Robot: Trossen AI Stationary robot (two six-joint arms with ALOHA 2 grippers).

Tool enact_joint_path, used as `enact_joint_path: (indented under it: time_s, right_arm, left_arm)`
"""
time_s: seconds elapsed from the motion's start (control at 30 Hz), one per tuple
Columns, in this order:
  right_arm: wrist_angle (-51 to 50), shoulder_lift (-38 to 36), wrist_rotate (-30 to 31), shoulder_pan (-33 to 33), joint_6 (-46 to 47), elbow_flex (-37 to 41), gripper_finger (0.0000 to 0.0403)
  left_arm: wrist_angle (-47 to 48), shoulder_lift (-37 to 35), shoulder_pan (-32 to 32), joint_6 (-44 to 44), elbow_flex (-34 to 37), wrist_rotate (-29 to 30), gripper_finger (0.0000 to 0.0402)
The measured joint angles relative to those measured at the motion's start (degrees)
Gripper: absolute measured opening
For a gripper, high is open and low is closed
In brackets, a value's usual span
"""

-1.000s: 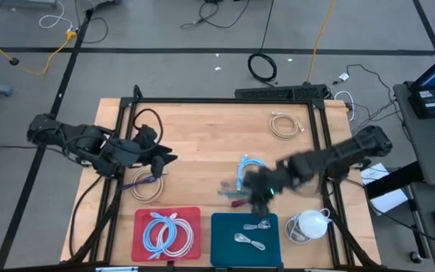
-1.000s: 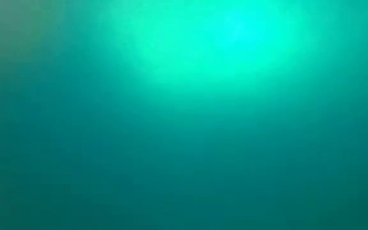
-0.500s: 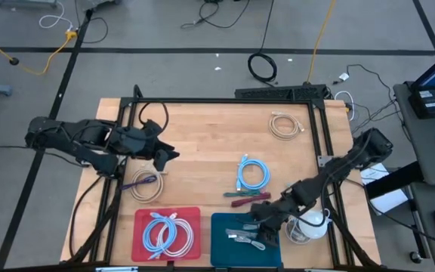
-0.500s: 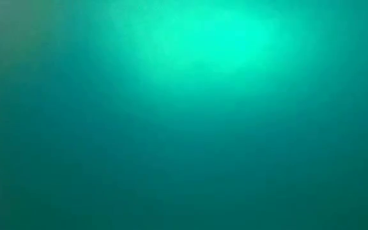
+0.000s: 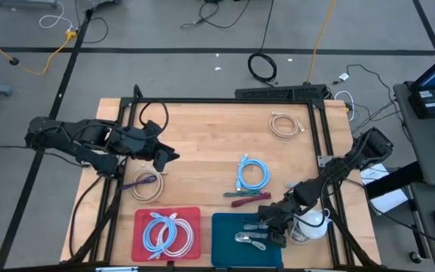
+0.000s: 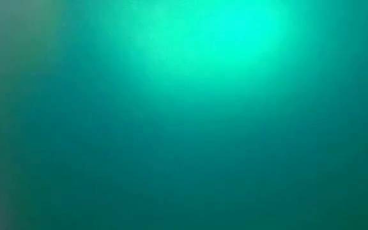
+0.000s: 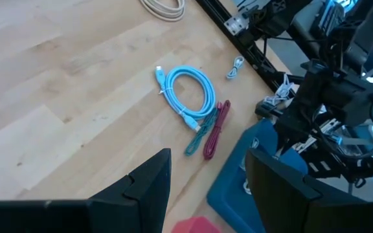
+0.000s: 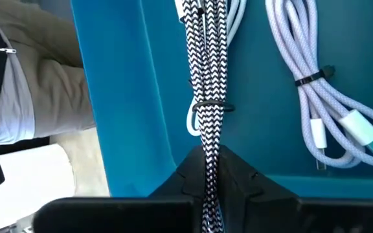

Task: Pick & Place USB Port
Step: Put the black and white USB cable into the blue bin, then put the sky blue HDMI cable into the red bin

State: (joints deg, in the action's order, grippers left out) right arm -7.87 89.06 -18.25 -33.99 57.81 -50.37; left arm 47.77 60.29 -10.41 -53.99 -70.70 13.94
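A bundled black-and-white braided USB cable [image 8: 204,77] stretches away from my right gripper [image 8: 207,173], which is shut on it over the blue tray [image 5: 225,230] near the table's front edge. In the tray lies a white cable [image 8: 322,110] bound with a tie. In the high view my right gripper [image 5: 263,227] is over the tray's right half. My left gripper [image 5: 171,157] hovers open over the table's left part, with nothing between its fingers [image 7: 154,181]. My right gripper pinches the braided cable bundle at one end [image 8: 207,145] between its two fingers. The fingers slant downward and lie along the bundle, which runs straight out from them over the inside of the blue tray. Whether its far end rests on the tray I cannot tell.
A red tray [image 5: 142,234] with light-blue cables sits left of the blue one. On the wood lie a light-blue coil [image 5: 251,172], teal and maroon cables [image 5: 240,198], a beige coil [image 5: 284,125] and a beige-purple coil [image 5: 146,183]. A white object [image 5: 313,224] stands right of the blue tray. The low view shows only a teal blur.
My right gripper has gone from the middle of the table toward the near edge and down over the blue tray, tipping further downward, with the braided cable in its hold. My left arm has swung slightly early in the second and then kept still.
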Motion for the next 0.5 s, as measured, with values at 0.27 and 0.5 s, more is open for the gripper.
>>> enact_joint_path:
  time_s: [0.27, 0.5]
  right_arm:
    - [3.10, 0.02, 0.52, 1.63, -3.57, 0.09, 0.0098]
    - [3.46, 0.02, 1.75, 7.32, -7.25, 0.09, 0.0125]
  left_arm:
    - [-0.04, 0.00, 0.00, -0.10, 0.00, 0.17, 0.0200]
    - [-0.39, 0.00, -0.57, -0.16, 0.00, 1.25, 0.0200]
